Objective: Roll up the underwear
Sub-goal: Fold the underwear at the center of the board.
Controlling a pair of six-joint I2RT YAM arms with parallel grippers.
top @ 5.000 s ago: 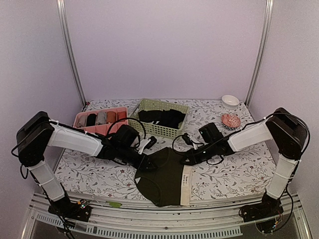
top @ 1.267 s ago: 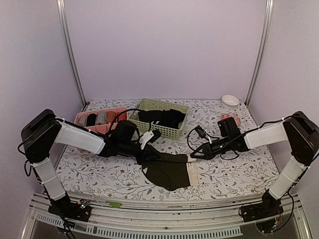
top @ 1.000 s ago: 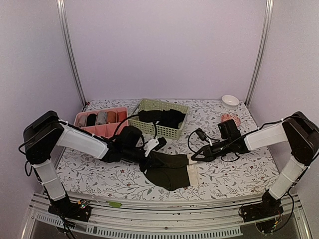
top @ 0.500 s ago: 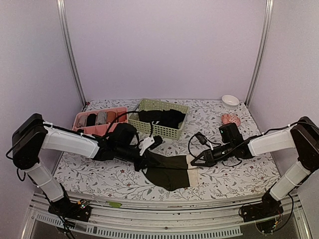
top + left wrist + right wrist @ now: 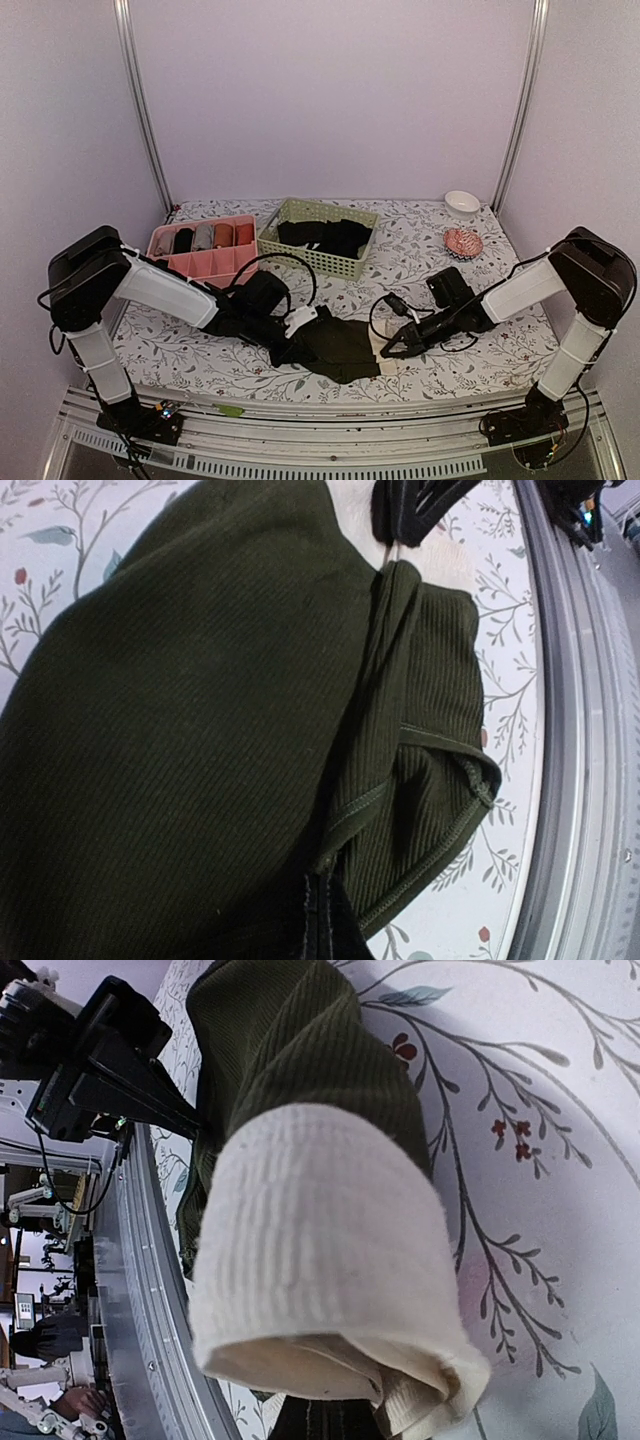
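Your left gripper (image 5: 298, 338) is closed tight on the left edge of the underwear (image 5: 338, 345), with dark cloth bunched right up against its wrist camera. Your right gripper (image 5: 392, 343) is also closed. It pinches the opposite end, where the cream waistband (image 5: 320, 1250) folds over and hides its fingers.

The underwear sits on the table (image 5: 470, 345) near the front edge, at the middle, stretched between the two grippers. Its long axis runs left to right across the table, and the waistband end points toward your right arm. The body is a soft, dark olive-black knit with fine ribs and stitched hems. It is folded over itself in loose layers, with one corner curling up near the table's metal rail (image 5: 580, 780). The waistband is a thicker ribbed strip, rounded into a hump.

The table wears a white cloth printed with grey branches and small red buds. Farther back stand a green slatted basket (image 5: 300, 212) holding black garments and a pink divided tray (image 5: 205, 262) of small rolled bundles. At the far right are a small white bowl (image 5: 462, 202) and a round pinkish object (image 5: 463, 242).
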